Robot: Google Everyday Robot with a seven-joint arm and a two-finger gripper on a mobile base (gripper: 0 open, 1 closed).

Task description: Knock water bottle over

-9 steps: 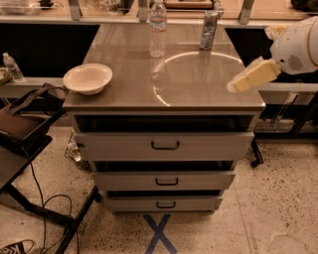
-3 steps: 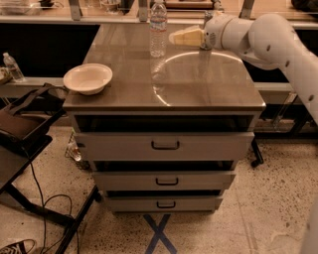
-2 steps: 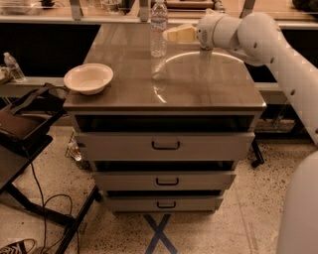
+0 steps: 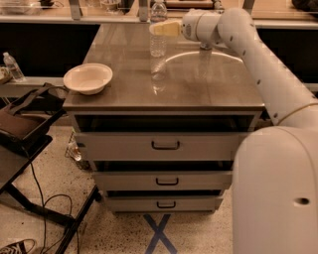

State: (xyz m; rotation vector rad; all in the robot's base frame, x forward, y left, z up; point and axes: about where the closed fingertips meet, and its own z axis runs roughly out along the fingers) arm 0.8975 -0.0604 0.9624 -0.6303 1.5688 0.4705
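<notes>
The water bottle [image 4: 158, 45] is clear and ribbed and stands upright on the far middle of the steel table top [image 4: 213, 87]. My gripper [image 4: 166, 28] is at the height of the bottle's upper body and touches it from the right. My white arm [image 4: 258, 59] reaches in from the right, over the table's back right corner. The bottle's reflection shows on the table in front of it.
A white bowl [image 4: 88, 78] sits at the table's front left corner. A silvery cylinder [image 4: 204, 48] stands mostly hidden behind my wrist. Another clear bottle [image 4: 158, 8] stands on the counter behind, and a small one [image 4: 12, 67] far left. A dark chair [image 4: 22, 124] and cables lie left of the drawers [image 4: 164, 145].
My arm has swung from the table's right edge to the middle of the back. The gripper has closed in on the bottle's upper body. The bottle still stands upright.
</notes>
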